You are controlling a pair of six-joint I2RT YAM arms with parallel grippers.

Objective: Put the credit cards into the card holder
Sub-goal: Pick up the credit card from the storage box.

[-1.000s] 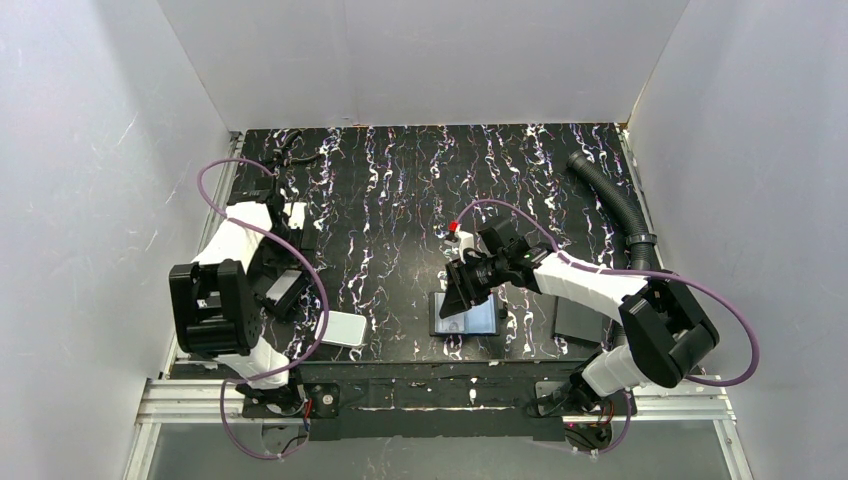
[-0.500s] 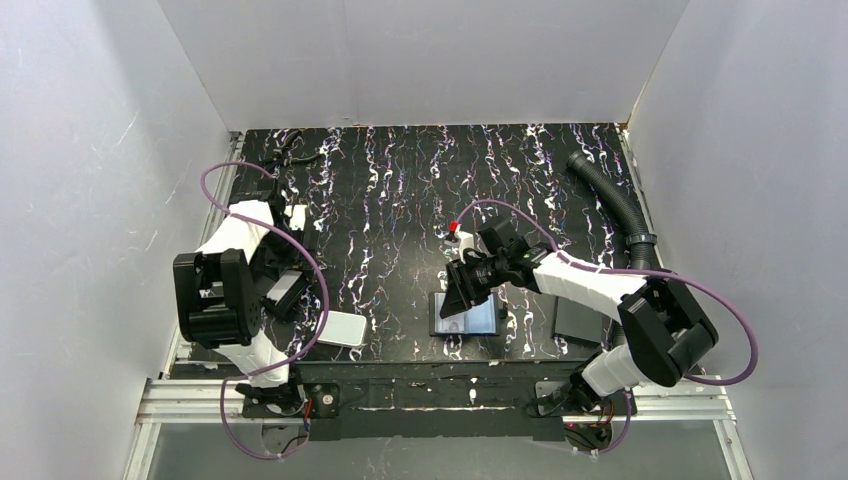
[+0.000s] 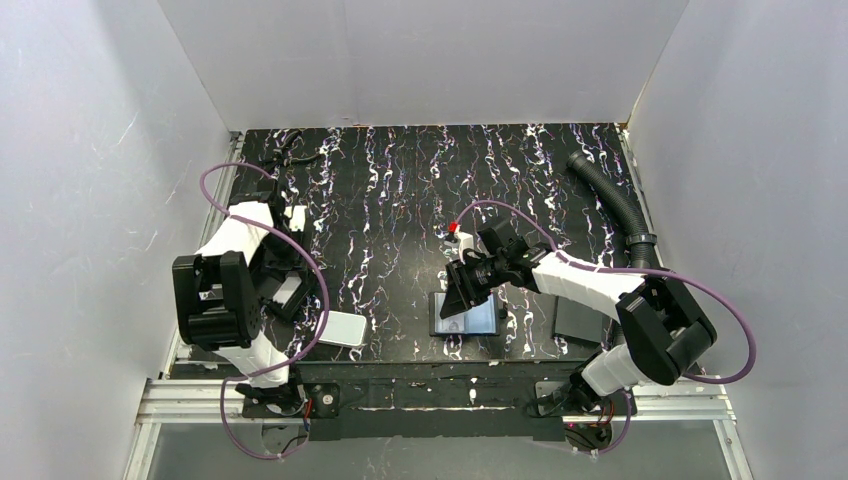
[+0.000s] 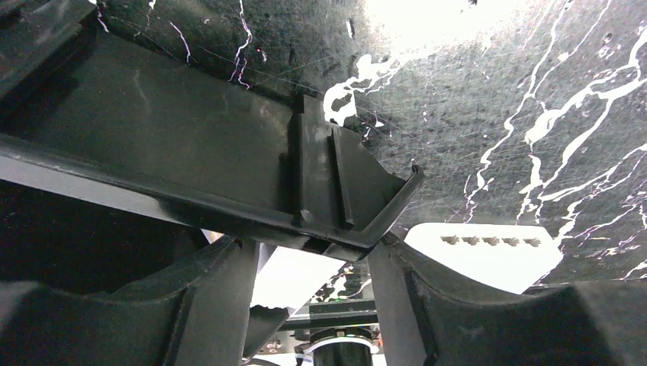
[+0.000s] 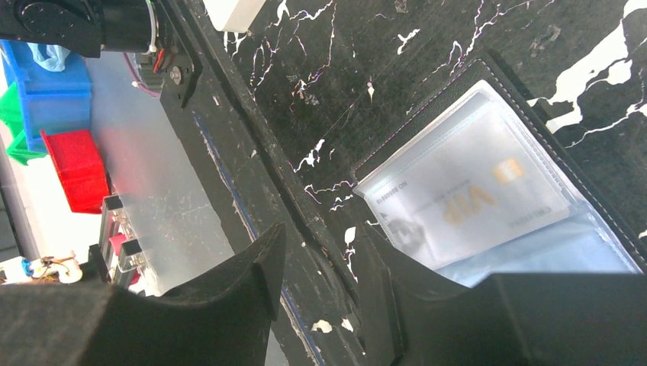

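Note:
The card holder (image 3: 466,316) lies open near the table's front edge, its clear bluish pockets facing up. In the right wrist view a light grey credit card (image 5: 465,198) with gold print sits inside a pocket of the card holder (image 5: 435,103). My right gripper (image 3: 466,290) (image 5: 320,259) hovers low over the holder's left edge. Its jaws are apart and hold nothing. My left gripper (image 3: 287,290) (image 4: 313,259) is at the left side with its jaws apart, its fingertips against the lip of a black plate (image 4: 191,145). No loose card shows clearly.
A thick white rounded slab (image 3: 345,328) (image 4: 488,252) lies right of the left gripper. Another black plate (image 3: 578,318) lies right of the holder. A black ribbed hose (image 3: 615,205) runs along the back right. A small red cable plug sits on my right gripper's camera.
My left arm has shifted a little at the left side. The right arm and the card holder have not visibly moved.

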